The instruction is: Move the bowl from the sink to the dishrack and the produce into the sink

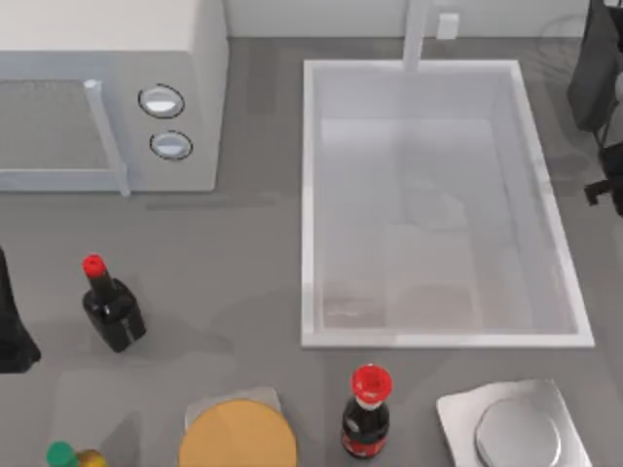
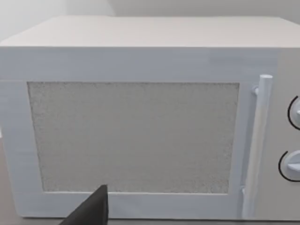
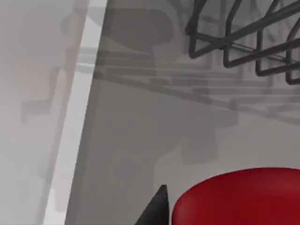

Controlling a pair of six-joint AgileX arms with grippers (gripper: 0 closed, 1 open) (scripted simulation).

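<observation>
The right gripper (image 3: 161, 220) is hovering low over the grey counter beside the sink, with a single dark fingertip (image 3: 157, 208) showing in the right wrist view; whether its fingers are wide, narrow or closed on anything cannot be told. Just beside that fingertip, the produce (image 3: 239, 197) is appearing as a smooth, bright-red rounded body; whether the finger is touching it cannot be told. Beyond the produce, the dark wire bars of the dishrack (image 3: 243, 33) are standing over the counter, casting striped shadows. The raised white rim of the sink (image 3: 77, 117) is running alongside, apart from the produce.

In the top view, the right arm (image 1: 604, 107) is sitting at the right edge of the table, next to the sink's far right corner. The sink (image 1: 316, 195) is occupying the table's centre, its white faucet (image 1: 417, 34) rising at the far rim.

The left gripper (image 2: 89, 211) is facing the door of a white microwave (image 2: 136, 136); one dark finger is visible in the left wrist view, and its opening cannot be told. The left arm (image 1: 12, 326) is resting at the table's left edge.

Along the near side of the table, a dark bottle with a red cap (image 1: 109, 306) is standing upright at the left, a second red-capped bottle (image 1: 367, 413) is standing upright below the sink, an orange disc (image 1: 238, 436) is lying between them, and a silver disc (image 1: 518, 435) is resting on a plate (image 1: 453, 409) at the right.
</observation>
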